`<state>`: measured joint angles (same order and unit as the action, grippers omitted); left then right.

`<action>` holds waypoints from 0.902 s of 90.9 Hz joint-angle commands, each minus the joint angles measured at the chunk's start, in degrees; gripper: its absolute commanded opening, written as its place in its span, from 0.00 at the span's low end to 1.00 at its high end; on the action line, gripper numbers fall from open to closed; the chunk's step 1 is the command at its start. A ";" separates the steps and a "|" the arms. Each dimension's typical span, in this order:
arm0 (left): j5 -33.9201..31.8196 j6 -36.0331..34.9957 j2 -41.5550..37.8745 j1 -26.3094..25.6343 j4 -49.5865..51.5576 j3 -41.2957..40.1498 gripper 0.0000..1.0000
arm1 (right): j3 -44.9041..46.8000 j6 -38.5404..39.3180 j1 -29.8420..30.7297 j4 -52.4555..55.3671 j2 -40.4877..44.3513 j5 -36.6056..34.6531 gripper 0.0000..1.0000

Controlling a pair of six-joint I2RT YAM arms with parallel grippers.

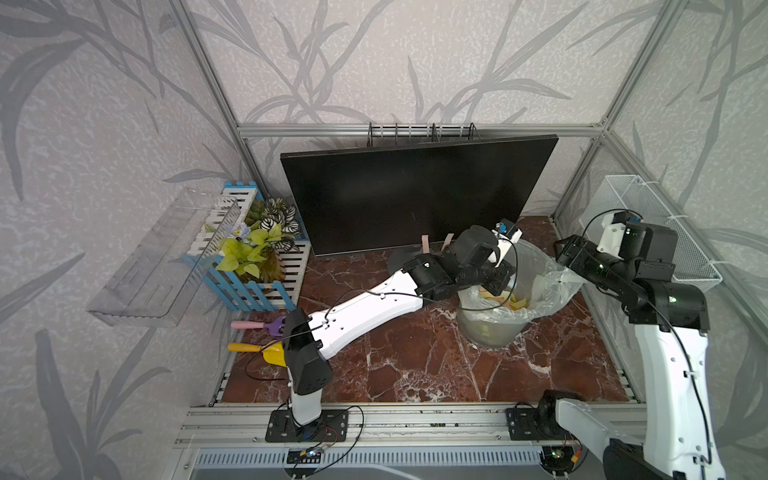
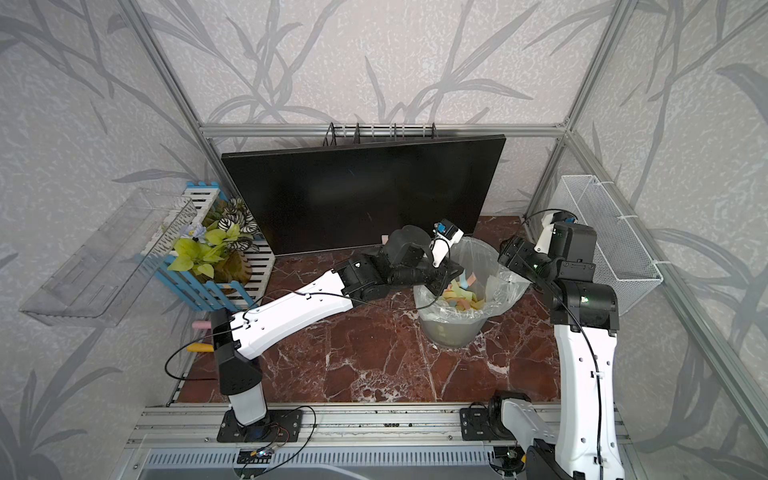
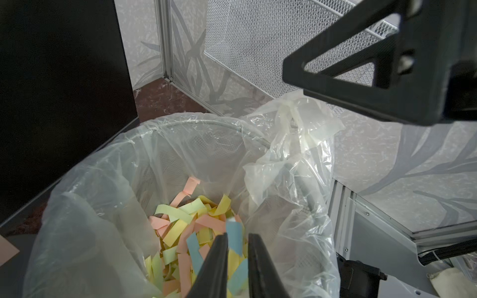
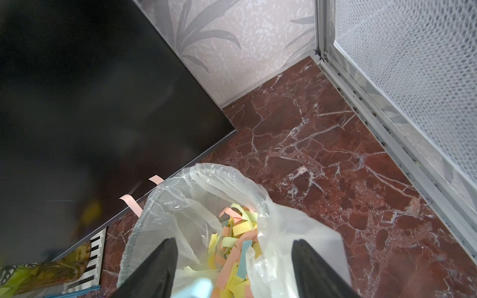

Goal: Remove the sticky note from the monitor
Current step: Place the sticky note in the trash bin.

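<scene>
Monitor (image 1: pixel 415 195) stands at back of table (image 1: pixel 415 365) w/ two pink sticky notes (image 4: pixel 130 203) on its bottom edge, close to the lined bin (image 1: pixel 490 328) full of coloured paper strips. Left tool (image 3: pixel 237 234) is over the bin, jaws slightly apart, blue strip (image 3: pixel 236 246) just past the tips; can't tell if it's touching them. Right tool (image 4: pixel 235 241) also above bin, jaws wide apart, nothing betw. them.

Robot lab cell: alu frame (image 1: pixel 415 129), wallpaper panels (image 1: pixel 374 62), arms (image 1: pixel 365 307) on rail (image 1: pixel 415 420).
</scene>
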<state>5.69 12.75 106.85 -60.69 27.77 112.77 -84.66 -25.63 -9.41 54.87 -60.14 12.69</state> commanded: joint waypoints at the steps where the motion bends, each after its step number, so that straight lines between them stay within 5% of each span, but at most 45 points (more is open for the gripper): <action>1: -6.19 -4.38 2.58 -1.27 11.60 6.95 0.33 | 0.80 1.52 -1.71 1.07 -0.98 6.24 0.75; 24: -8.93 -4.55 4.32 -1.53 12.72 13.31 0.65 | 2.38 3.43 -1.84 1.90 -4.06 9.94 0.76; 35: -10.89 -3.46 3.23 -1.33 11.98 14.53 0.99 | 3.78 4.42 -1.82 2.16 -5.45 9.68 0.76; 58: -11.69 0.52 -0.99 2.80 14.14 13.16 1.00 | 6.56 6.87 -1.84 1.92 -8.45 7.24 0.76; 82: -7.42 5.84 -12.48 11.48 7.08 -4.47 1.00 | 8.12 8.07 -0.20 1.52 -11.19 9.97 0.70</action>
<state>-3.97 14.98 99.90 -52.38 38.68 115.13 -76.95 -19.05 -10.81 55.99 -70.57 21.30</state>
